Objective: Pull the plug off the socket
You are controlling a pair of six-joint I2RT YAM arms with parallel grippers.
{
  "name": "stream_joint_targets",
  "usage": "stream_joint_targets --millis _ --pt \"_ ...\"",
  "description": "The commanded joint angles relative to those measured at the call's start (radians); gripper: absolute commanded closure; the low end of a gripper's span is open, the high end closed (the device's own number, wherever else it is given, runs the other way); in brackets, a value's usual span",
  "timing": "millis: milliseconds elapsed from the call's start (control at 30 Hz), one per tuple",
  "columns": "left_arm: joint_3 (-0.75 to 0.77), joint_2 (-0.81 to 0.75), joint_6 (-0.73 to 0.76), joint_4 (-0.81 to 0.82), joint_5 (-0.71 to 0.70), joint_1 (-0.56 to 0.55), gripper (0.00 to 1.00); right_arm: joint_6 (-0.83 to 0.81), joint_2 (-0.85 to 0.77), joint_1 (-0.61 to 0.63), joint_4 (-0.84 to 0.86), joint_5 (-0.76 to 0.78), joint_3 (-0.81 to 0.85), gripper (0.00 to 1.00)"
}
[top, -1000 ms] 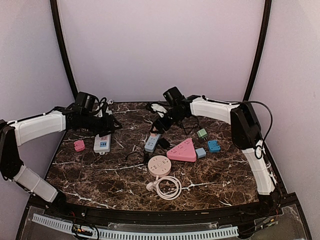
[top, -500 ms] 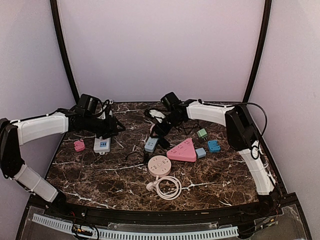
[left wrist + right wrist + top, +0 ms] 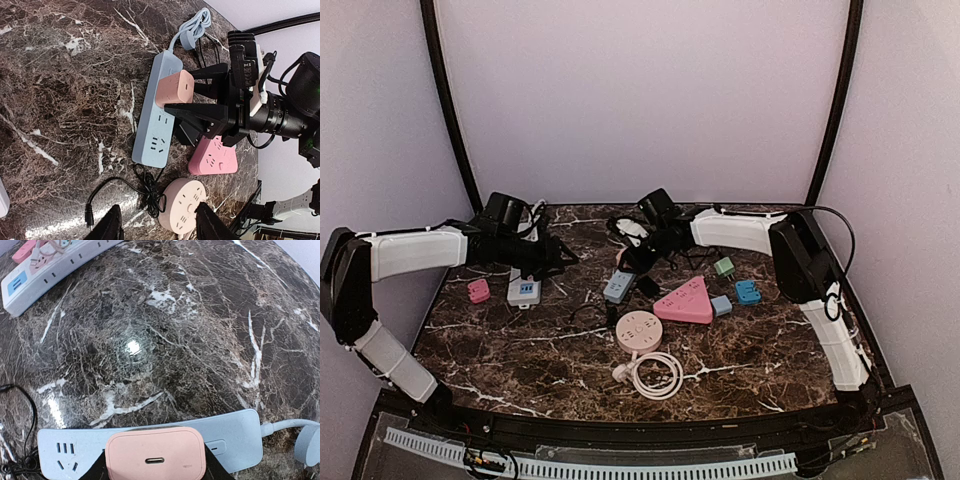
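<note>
Toward the back of the marble table [image 3: 520, 350], seen from above, the right gripper [image 3: 632, 260] reaches down over a blue power strip [image 3: 617, 289], where a pink charger plug [image 3: 622, 257] sits in a socket. The left gripper [image 3: 555, 260] hovers well apart from it, beside a white power strip [image 3: 524, 290].

From the left wrist, the plug stands upright near the cable end of the blue strip. One black right-gripper finger [image 3: 210, 72] lies along each side of it, and the jaws look pressed against its sides. The left gripper's own fingers [image 3: 112, 227] are spread wide and hold nothing. A round pink socket [image 3: 182, 210] lies between them and a triangular pink socket [image 3: 215, 160] just beyond.

From the right wrist, the plug's face with its slot-shaped port fills the bottom edge, a dark finger against either flank.
</note>
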Motion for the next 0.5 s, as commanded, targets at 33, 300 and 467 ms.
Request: stream_joint_targets --millis 33,300,467 --pt "0.014 0.049 -0.021 0.061 0.039 -0.004 0.52 0.194 -0.056 0.105 0.129 0.128 -0.089 0.74" --pt "0.014 0.161 -0.084 0.189 0.114 -0.007 0.61 0.325 -0.019 0.195 0.179 0.205 -0.072 0.74" --pt "0.002 0.225 -0.124 0.255 0.133 -0.015 0.74 0.322 -0.016 0.195 0.181 0.194 -0.064 0.73"
